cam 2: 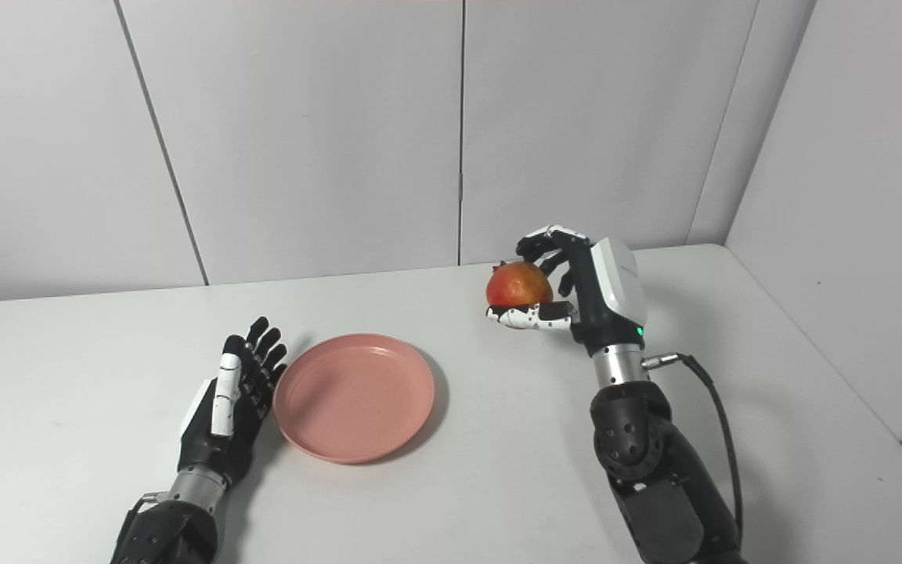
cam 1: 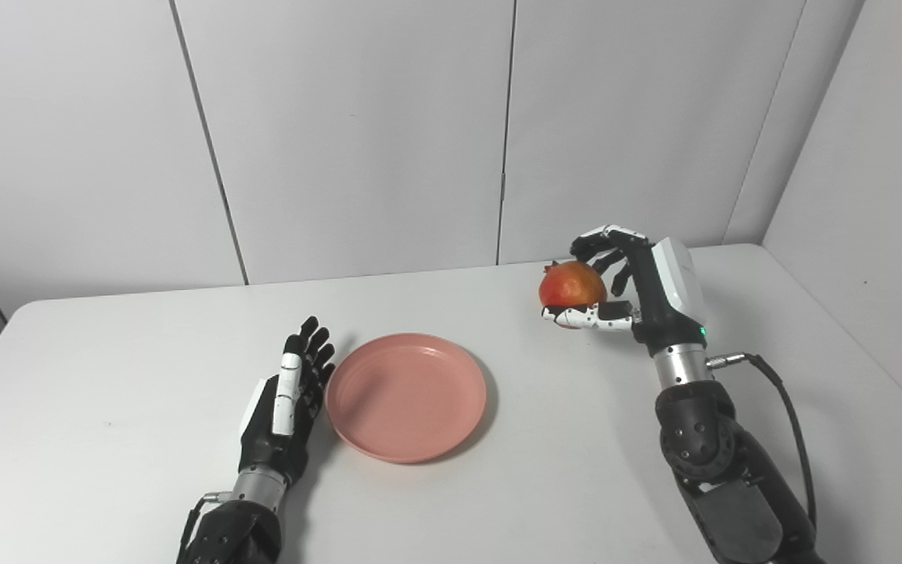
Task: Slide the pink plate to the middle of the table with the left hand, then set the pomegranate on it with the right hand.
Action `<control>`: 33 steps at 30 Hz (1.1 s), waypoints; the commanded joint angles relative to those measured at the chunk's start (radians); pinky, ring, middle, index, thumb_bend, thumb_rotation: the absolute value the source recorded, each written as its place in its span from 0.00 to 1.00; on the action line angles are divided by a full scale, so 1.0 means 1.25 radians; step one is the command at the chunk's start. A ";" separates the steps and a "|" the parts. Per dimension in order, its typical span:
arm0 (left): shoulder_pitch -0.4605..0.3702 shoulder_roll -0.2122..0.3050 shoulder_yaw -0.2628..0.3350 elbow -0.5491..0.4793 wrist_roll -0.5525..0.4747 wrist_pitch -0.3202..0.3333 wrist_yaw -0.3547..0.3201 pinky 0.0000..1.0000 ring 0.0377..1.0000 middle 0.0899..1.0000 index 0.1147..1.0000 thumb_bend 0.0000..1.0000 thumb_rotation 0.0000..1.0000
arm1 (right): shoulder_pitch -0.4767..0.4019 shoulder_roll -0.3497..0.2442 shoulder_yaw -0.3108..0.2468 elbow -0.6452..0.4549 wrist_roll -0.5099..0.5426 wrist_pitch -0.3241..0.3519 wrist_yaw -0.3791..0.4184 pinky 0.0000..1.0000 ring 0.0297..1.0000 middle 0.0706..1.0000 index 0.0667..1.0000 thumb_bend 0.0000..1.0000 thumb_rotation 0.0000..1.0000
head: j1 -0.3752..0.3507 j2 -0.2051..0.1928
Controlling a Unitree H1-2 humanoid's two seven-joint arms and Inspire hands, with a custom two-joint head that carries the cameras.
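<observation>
- The pink plate lies flat on the white table, near the middle and a little toward the robot's left, and it holds nothing.
- The left hand stands on its edge just beside the plate's left rim, with its fingers straight, held side by side and pointing away from the robot.
- This hand grips nothing; whether its fingers actually touch the rim cannot be told from either view.
- The right hand is raised above the far right part of the table, well apart from the plate.
- It is curled around the pomegranate: its upper fingers arch over the top and far side of the fruit, and its thumb lies along the underside.
- The pomegranate is red and orange, with its small crown turned toward the left of the picture; it is held clear of the table surface.
- A black cable runs from the right wrist back down along the forearm.
- Pale grey wall panels stand behind the table, and another plain wall closes it off on the right side.
</observation>
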 commanded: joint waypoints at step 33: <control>-0.002 -0.033 -0.032 -0.023 0.040 -0.008 0.038 0.94 0.96 0.96 0.97 0.59 1.00 | -0.043 0.120 0.102 0.024 0.002 -0.109 0.065 0.25 0.36 0.47 0.47 0.51 0.00 | 0.041 0.003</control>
